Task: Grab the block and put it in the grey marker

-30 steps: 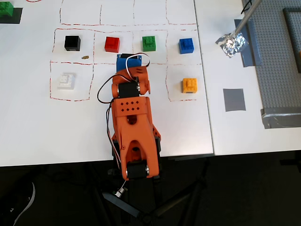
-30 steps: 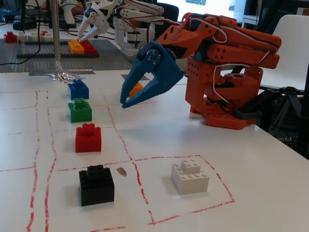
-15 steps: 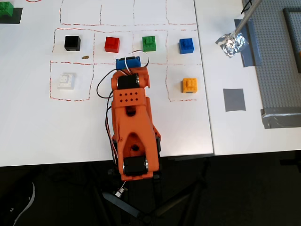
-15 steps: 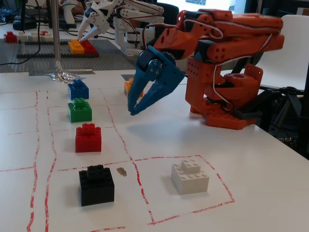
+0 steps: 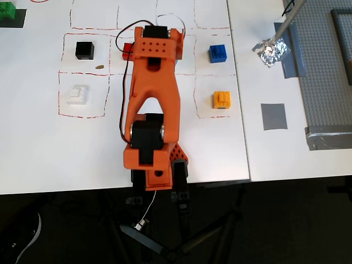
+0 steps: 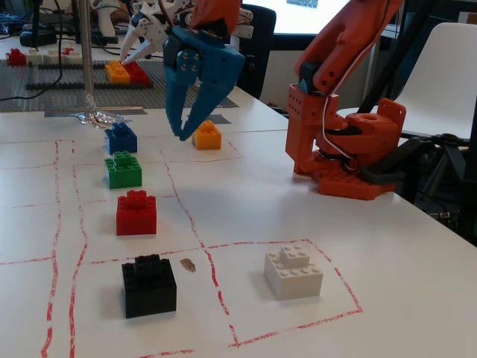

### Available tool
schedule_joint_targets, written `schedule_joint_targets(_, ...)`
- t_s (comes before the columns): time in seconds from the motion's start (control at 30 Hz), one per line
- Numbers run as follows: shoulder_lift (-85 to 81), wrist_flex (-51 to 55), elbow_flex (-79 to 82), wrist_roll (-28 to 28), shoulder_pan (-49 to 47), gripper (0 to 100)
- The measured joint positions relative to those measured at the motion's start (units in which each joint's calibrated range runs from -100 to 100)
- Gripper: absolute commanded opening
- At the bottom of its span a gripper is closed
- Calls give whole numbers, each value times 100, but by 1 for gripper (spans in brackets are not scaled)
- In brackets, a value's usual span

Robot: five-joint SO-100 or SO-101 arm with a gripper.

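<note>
Basically nothing done yet: gripper [image 6: 184,136] hangs empty with jaws shut above the table, green block [image 6: 123,170] untouched between blue brick [image 6: 121,138] and red brick [image 6: 136,213], grey marker [image 5: 274,116] bare.

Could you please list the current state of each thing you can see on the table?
hand: shut, empty, above the table.
green block: upright, untouched, between the blue and red ones.
blue brick: upright.
red brick: upright.
orange brick: upright, behind the hand.
black brick: upright.
white brick: upright.
grey marker: bare.
</note>
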Motion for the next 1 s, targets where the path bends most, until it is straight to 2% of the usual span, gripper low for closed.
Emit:
schedule_joint_targets(0.1,688,32,-640,0,160,5)
schedule_joint_targets(0.53,2097,96,-1740,156,728,29)
schedule_joint_targets(0.73,2200,209,-1767,156,758,34)
schedule_joint_targets(1.0,2441,209,-1767,-20,588,33)
